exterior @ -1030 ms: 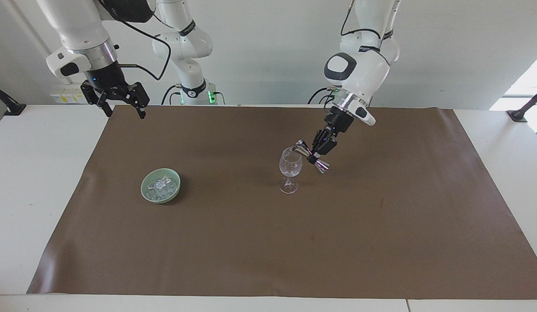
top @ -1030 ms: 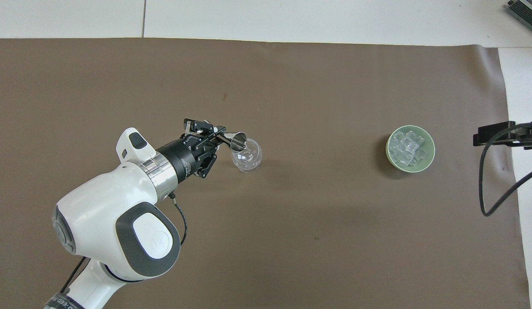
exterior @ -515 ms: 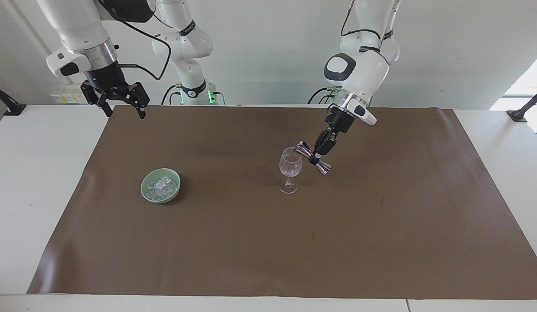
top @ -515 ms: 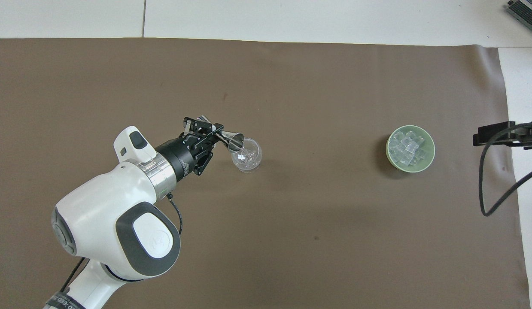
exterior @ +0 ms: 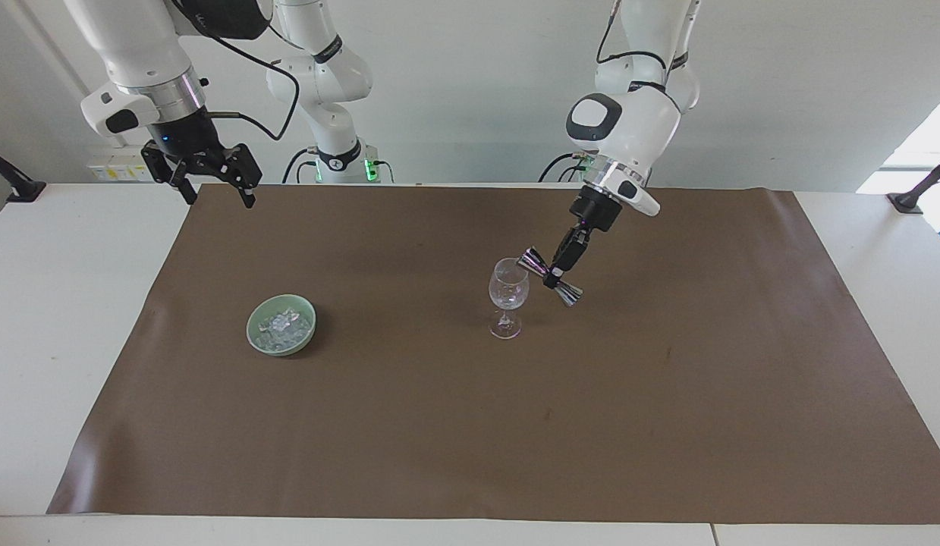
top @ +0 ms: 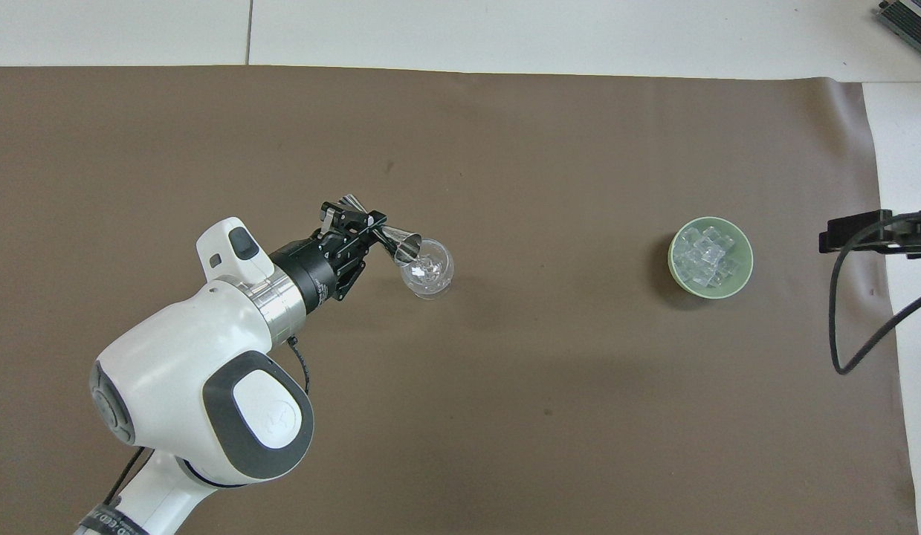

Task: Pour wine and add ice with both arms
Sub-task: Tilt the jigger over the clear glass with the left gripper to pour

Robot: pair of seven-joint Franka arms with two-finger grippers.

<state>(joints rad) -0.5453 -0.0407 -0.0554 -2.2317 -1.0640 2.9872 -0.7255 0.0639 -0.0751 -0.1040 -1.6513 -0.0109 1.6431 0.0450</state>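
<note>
A clear stemmed glass (exterior: 507,292) (top: 429,271) stands upright mid-table on the brown mat. My left gripper (exterior: 551,274) (top: 371,225) is shut on the waist of a silver double-cone jigger (exterior: 528,263) (top: 404,244). The jigger is tilted, with one mouth at the glass's rim. Wine is out of view; the glass looks clear. The ice (exterior: 284,324) (top: 704,256) lies heaped in a pale green bowl (exterior: 253,334) (top: 744,275) toward the right arm's end of the table. My right gripper (exterior: 219,201) waits open, up in the air over the mat's side edge, in line with the bowl.
The brown mat (exterior: 470,425) covers most of the white table (exterior: 60,341). Black clamp mounts (exterior: 11,186) (exterior: 913,199) stand at the table's two corners nearest the robots. A black cable (top: 839,327) hangs by the right arm's end.
The left wrist has turned a little, and the jigger has swung slightly at the glass's rim. The right arm, the glass and the bowl have stayed put.
</note>
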